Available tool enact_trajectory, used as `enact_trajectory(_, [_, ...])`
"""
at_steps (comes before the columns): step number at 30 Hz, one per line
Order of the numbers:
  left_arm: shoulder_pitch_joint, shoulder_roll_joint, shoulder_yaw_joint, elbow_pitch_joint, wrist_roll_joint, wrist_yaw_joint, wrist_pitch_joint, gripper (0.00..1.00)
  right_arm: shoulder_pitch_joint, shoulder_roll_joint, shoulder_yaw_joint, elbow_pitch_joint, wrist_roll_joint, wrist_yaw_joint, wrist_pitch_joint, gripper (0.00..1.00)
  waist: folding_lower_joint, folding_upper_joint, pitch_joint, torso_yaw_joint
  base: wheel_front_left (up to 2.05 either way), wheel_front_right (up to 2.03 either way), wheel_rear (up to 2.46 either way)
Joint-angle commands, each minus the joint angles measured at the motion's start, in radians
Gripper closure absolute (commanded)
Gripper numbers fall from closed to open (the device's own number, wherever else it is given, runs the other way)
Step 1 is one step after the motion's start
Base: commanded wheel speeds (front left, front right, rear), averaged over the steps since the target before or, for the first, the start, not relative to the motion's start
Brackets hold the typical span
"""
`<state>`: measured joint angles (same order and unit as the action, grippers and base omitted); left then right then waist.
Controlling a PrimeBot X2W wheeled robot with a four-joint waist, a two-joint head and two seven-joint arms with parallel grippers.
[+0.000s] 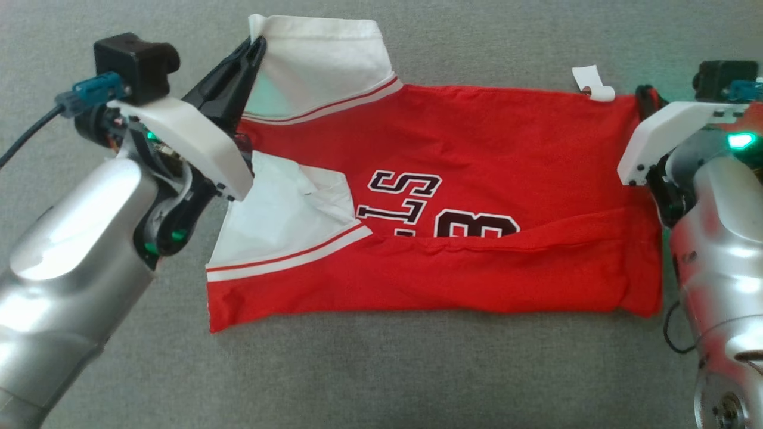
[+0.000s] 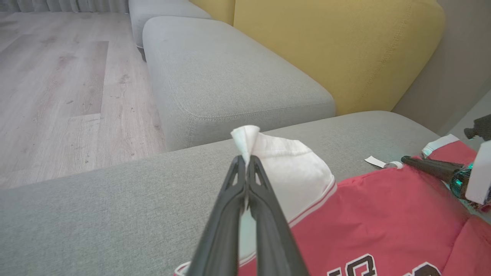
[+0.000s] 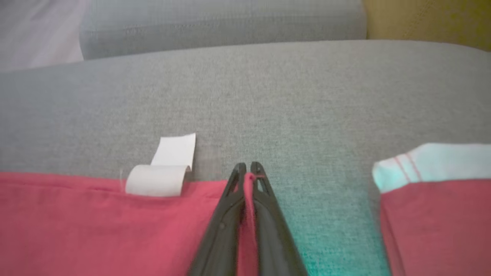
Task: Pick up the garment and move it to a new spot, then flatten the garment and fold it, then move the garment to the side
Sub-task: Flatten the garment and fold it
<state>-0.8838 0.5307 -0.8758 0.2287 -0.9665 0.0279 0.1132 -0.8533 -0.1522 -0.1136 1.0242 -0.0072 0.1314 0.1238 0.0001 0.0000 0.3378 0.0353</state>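
Observation:
The garment (image 1: 477, 149) is a red jersey with white sleeves and black-and-white lettering, spread across a grey sofa cushion (image 1: 417, 381). My left gripper (image 1: 257, 44) is shut on the tip of the far white sleeve (image 2: 284, 165), and the left wrist view shows that gripper (image 2: 245, 161) pinching a peak of white cloth. My right gripper (image 3: 248, 170) is shut on the red hem corner of the garment (image 3: 96, 226), beside a curled white tag (image 3: 165, 172). In the head view the right gripper (image 1: 645, 95) sits at the jersey's far right corner, mostly hidden by its wrist.
A yellow backrest (image 2: 337, 50) and another grey cushion (image 2: 230, 73) stand beyond the sofa seat, with wooden floor (image 2: 57, 84) further left. A red cloth piece with a white band (image 3: 433, 214) lies right of the right fingers; whether it belongs to the jersey is unclear.

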Motion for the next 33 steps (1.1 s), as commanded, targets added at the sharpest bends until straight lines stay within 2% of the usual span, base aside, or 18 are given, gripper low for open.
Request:
enact_trajectory(1, [-0.05, 0.043, 0.058, -0.008, 0.008, 0.008, -0.013, 1.0, -0.052, 0.002, 0.03, -0.034, 0.031, -0.001, -0.039, 1.0, -0.0001, 0.0, -0.008, -0.007, 0.0, 0.0, 0.0])
enact_trajectory(8, [-0.076, 0.044, 0.081, 0.085, 0.005, 0.001, -0.042, 1.0, -0.117, 0.014, 0.073, -0.074, 0.207, -0.001, -0.099, 1.0, -0.0001, 0.0, -0.009, -0.028, 0.0, 0.0, 0.0])
enact_trajectory(13, [-0.144, 0.015, 0.097, 0.185, 0.025, -0.018, -0.093, 1.0, -0.16, -0.004, 0.138, -0.114, 0.28, -0.001, -0.125, 1.0, -0.0001, 0.0, 0.004, -0.04, 0.0, 0.0, 0.0])
enact_trajectory(20, [-0.253, -0.024, 0.098, 0.337, 0.087, -0.07, -0.204, 1.0, -0.218, -0.02, 0.189, -0.128, 0.329, -0.001, -0.166, 1.0, -0.0001, 0.0, 0.023, -0.048, 0.0, 0.0, 0.0])
enact_trajectory(24, [-0.302, -0.068, 0.085, 0.451, 0.102, -0.11, -0.254, 1.0, -0.236, -0.032, 0.222, -0.098, 0.355, -0.001, -0.181, 1.0, -0.0001, 0.0, 0.022, -0.04, 0.0, 0.0, 0.0])
enact_trajectory(30, [-0.267, -0.096, 0.038, 0.504, 0.081, -0.147, -0.243, 1.0, -0.195, -0.065, 0.288, -0.063, 0.402, -0.001, -0.171, 1.0, -0.0001, 0.0, -0.006, -0.019, 0.0, 0.0, 0.0])
enact_trajectory(33, [-0.228, -0.084, -0.004, 0.493, 0.078, -0.154, -0.217, 1.0, -0.156, -0.094, 0.337, -0.047, 0.42, -0.001, -0.148, 1.0, -0.0001, 0.0, -0.029, -0.008, 0.0, 0.0, 0.0])
